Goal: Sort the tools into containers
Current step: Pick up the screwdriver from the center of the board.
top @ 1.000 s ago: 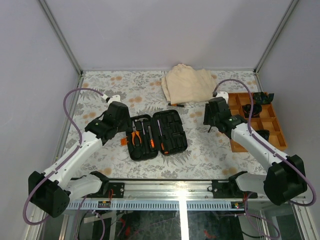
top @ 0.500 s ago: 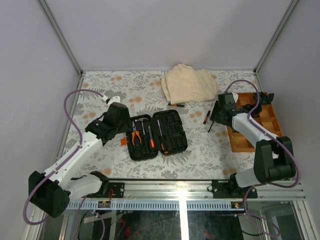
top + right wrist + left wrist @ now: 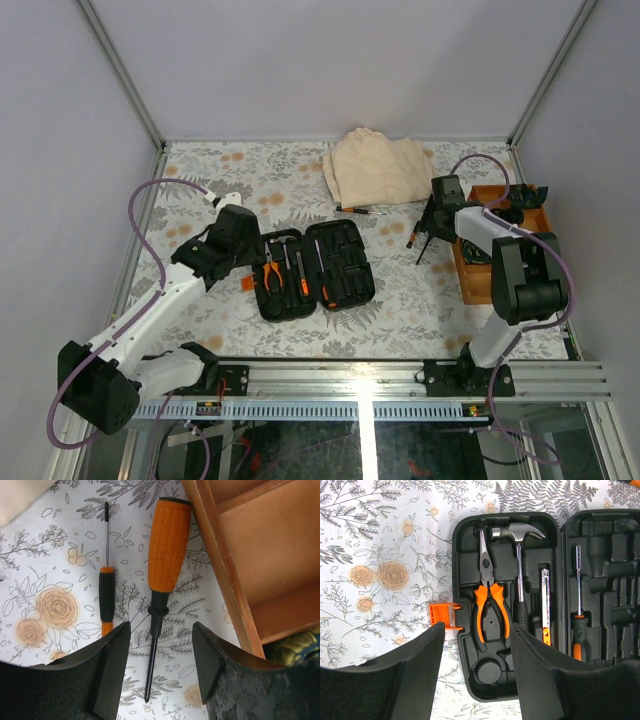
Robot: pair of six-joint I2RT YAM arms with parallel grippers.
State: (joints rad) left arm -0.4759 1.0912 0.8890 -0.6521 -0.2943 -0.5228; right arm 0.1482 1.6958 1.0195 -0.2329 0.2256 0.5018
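Orange-handled screwdriver (image 3: pixel 169 545) under released right gripper (image 3: pixel 161 677), arm swung toward wooden tray (image 3: pixel 216 565), left gripper (image 3: pixel 477 667) released, unmoved

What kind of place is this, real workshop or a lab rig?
Most likely a lab test cell, not a workshop: plain walls and aluminium framing box in a floral-covered table, with a tool case staged on it.

Matt black plastic case (image 3: pixel 466 580), glossy metal hammer head (image 3: pixel 517 531) — smooth bare-wood tray (image 3: pixel 250 535).
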